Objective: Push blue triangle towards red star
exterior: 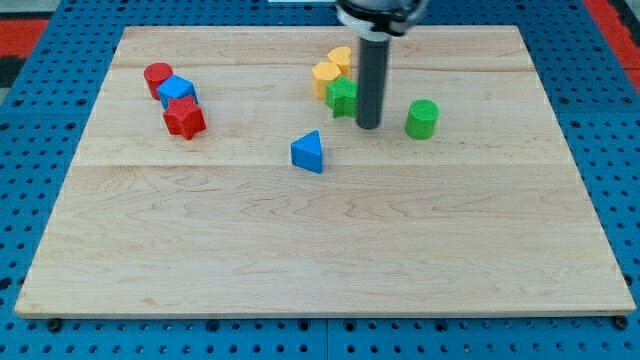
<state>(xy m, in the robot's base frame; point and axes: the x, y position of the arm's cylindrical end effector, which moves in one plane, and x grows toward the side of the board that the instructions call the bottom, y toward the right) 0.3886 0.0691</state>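
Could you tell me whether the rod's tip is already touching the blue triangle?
No, my tip stands apart from the blue triangle, up and to the view's right of it, beside the green block.

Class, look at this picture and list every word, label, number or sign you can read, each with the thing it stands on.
None: no readable text anywhere in this view.
The wooden board, the blue triangle, the red star and the other coloured blocks are plain and unmarked.
The dark rod, with my tip beside the green block, shows no label.
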